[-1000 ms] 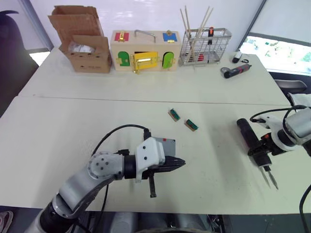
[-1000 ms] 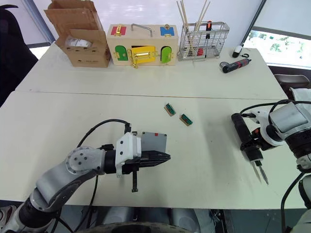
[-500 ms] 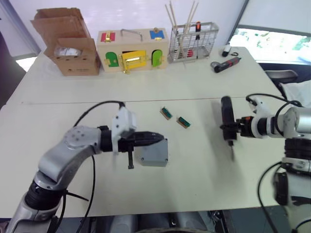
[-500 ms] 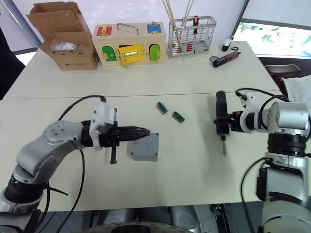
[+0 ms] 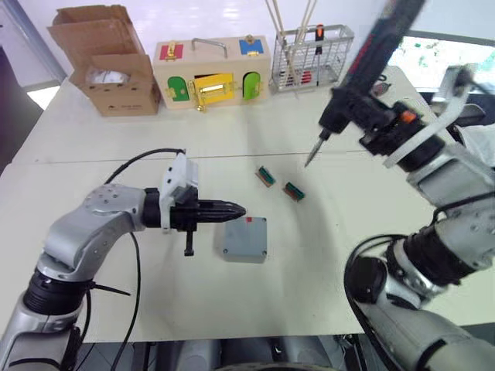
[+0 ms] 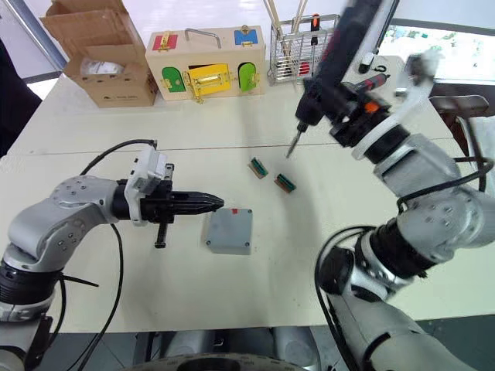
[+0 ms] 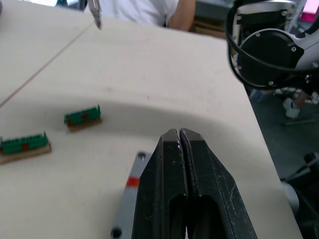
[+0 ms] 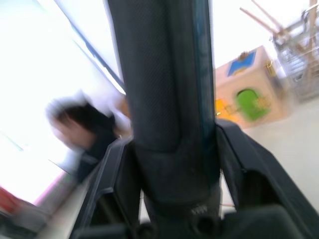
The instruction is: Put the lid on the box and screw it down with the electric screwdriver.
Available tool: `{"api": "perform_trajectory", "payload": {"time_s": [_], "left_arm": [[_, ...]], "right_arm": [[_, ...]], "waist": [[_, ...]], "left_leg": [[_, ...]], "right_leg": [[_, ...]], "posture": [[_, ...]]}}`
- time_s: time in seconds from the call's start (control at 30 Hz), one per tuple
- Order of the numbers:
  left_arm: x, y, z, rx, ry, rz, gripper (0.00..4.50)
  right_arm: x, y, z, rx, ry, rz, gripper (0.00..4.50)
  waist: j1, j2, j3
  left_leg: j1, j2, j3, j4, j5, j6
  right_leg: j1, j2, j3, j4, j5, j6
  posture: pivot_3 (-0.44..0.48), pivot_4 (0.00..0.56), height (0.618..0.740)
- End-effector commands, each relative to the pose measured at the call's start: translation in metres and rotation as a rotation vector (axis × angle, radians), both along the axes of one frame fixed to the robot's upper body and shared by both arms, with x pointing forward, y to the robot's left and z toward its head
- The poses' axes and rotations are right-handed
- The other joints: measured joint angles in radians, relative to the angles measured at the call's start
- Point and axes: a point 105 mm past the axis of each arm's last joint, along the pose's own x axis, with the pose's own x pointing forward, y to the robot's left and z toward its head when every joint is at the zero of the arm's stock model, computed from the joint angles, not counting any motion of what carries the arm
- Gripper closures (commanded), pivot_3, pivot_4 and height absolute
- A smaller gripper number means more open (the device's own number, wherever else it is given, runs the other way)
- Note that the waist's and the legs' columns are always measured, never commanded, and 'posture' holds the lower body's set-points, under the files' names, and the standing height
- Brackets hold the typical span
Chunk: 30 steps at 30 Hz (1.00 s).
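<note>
The small grey box point(image 5: 244, 239) lies on the near table, and its flat top with a small red mark looks like the lid point(image 6: 230, 228) resting on it. My left gripper point(image 5: 236, 209) is shut and empty, its fingertips point(image 7: 180, 144) just over the box's left far corner. My right gripper point(image 5: 380, 117) is raised high at the right, shut on the black electric screwdriver point(image 6: 339, 54). The tool is tilted, its thin bit point(image 5: 311, 154) pointing down toward the table's middle, well above and beyond the box. The right wrist view has the black barrel point(image 8: 164, 89) between my fingers.
Two small green terminal blocks point(image 5: 265, 176) point(image 5: 293, 191) lie just beyond the box. At the back stand a cardboard carton point(image 5: 116, 66), a wooden latch box point(image 5: 210, 73) and a wire basket point(image 5: 313, 54) of sticks. A smaller driver point(image 6: 373, 79) lies back right. A person point(image 7: 149, 9) stands behind the table.
My right arm has swung the screwdriver up from low over the table at the right to high, bit now tilted toward the middle. The left gripper stays shut by the box.
</note>
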Motion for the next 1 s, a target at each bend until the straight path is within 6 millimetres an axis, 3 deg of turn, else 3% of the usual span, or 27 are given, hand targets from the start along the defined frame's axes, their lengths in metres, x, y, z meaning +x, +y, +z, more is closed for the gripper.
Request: {"api": "perform_trajectory", "payload": {"time_s": [0.03, 0.23, 0.33, 0.67, 1.0], "left_arm": [[-0.004, 0.0, 0.003, 0.022, -0.046, -0.005, 4.5], [0.005, -0.001, -0.024, 0.046, -0.061, 0.108, 4.5], [0.009, -0.006, -0.024, -0.006, -0.079, 0.178, 4.5], [0.0, -0.003, -0.054, 0.093, -0.07, 0.149, 4.5], [-0.002, -0.004, -0.065, 0.126, -0.076, 0.122, 4.5]], "right_arm": [[-0.031, 0.043, 0.01, -0.09, -0.226, 0.148, 2.61], [-0.035, 0.056, -0.023, -0.118, -0.253, 0.149, 2.61], [-0.038, 0.061, -0.032, -0.087, -0.241, 0.142, 2.61], [-0.043, 0.071, -0.04, -0.06, -0.213, 0.143, 2.61], [-0.049, 0.072, -0.05, -0.072, -0.169, 0.19, 2.61]], "waist": [[-0.001, 0.0, 0.0], [0.004, 0.0, 0.0], [0.007, 0.0, 0.0], [0.004, 0.0, 0.0], [0.004, 0.0, 0.0]], "left_leg": [[0.0, 0.0, 0.0, 0.0, 0.0, 0.0], [0.001, 0.0, 0.0, 0.0, 0.0, 0.0], [0.002, 0.0, 0.0, 0.002, 0.0, 0.0], [0.003, 0.001, -0.001, 0.0, 0.001, -0.001], [0.004, 0.001, -0.001, 0.001, 0.0, 0.001]], "right_leg": [[0.0, 0.0, 0.0, 0.0, 0.0, 0.0], [0.002, 0.0, 0.0, 0.0, 0.0, 0.0], [0.003, 0.0, 0.0, 0.0, 0.0, 0.0], [0.003, 0.001, 0.0, 0.0, 0.0, 0.0], [0.004, 0.001, 0.0, 0.0, 0.0, 0.0]], "posture": [[0.0, 0.15, 0.74], [0.0, 0.15, 0.74], [0.0, 0.15, 0.74], [0.0, 0.15, 0.74], [0.0, 0.15, 0.74]]}}
